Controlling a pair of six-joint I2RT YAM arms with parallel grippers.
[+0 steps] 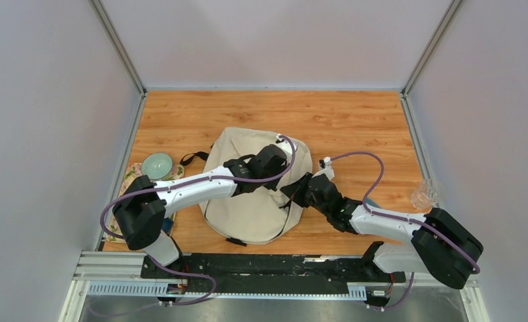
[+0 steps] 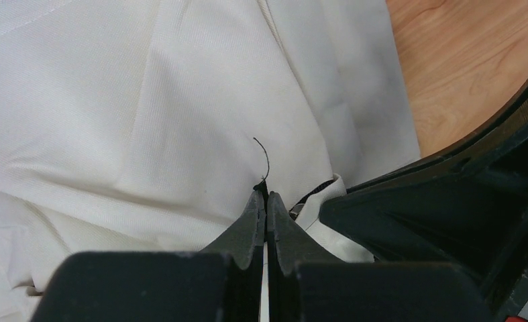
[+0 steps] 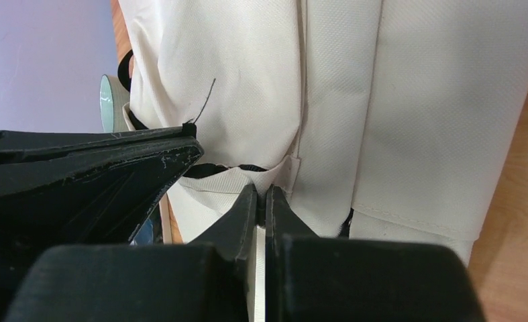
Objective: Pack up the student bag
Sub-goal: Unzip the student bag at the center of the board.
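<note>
The bag (image 1: 254, 218) is lying flat in the middle of the wooden table (image 1: 355, 127), with a black strap (image 1: 192, 159) trailing from its left side, and both arms are reaching over it and meeting above its right half. The left gripper (image 2: 266, 198) is pointing down at the cream fabric with its fingers pressing tightly together. A thin black thread (image 2: 264, 155) is curling up from right at their tips, though whether the thread is pinched between them is too fine to tell. The right gripper (image 3: 262, 194) is coming in just beside it from the right. Its fingers are closing almost flush on a small cream tab (image 3: 284, 173) at a seam of the bag, where a dark slit in the fabric is showing. The two grippers are sitting tip to tip, so each one is filling a side of the other's wrist view. At the left edge of the table a pale green bowl (image 1: 157, 165) is resting on a patterned cloth (image 1: 128, 176), near the strap but not touching the bag itself. A clear glass (image 1: 422, 195) is standing at the right edge of the table, well apart from the bag.
</note>
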